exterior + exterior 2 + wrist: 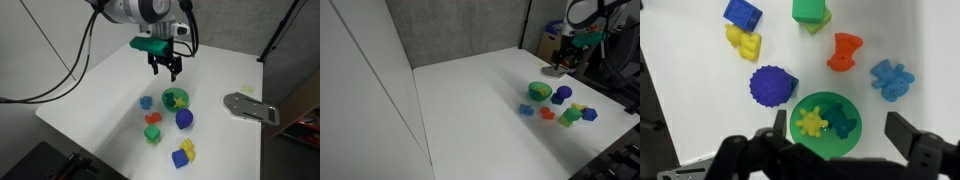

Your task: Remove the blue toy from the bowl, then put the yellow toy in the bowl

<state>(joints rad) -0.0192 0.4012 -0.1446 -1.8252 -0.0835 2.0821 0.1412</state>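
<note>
The green bowl [827, 145] holds the yellow star-like toy [811, 122] and a teal toy [845, 122] side by side. The light-blue knobbly toy [892, 78] lies on the white table outside the bowl, apart from it. In both exterior views the bowl [176, 98] [540, 92] shows yellow inside, and the light-blue toy [146, 102] [526, 109] sits beside it. My gripper [845, 135] [165, 68] [566, 58] is open and empty. It hangs above the bowl with a finger on each side, well clear of it.
A dark-blue knobbly ball [771, 86], a red toy [845, 52], a green block [811, 12] and a blue block with a yellow piece [743, 28] lie near the bowl. A grey metal object [250, 107] lies towards the table edge.
</note>
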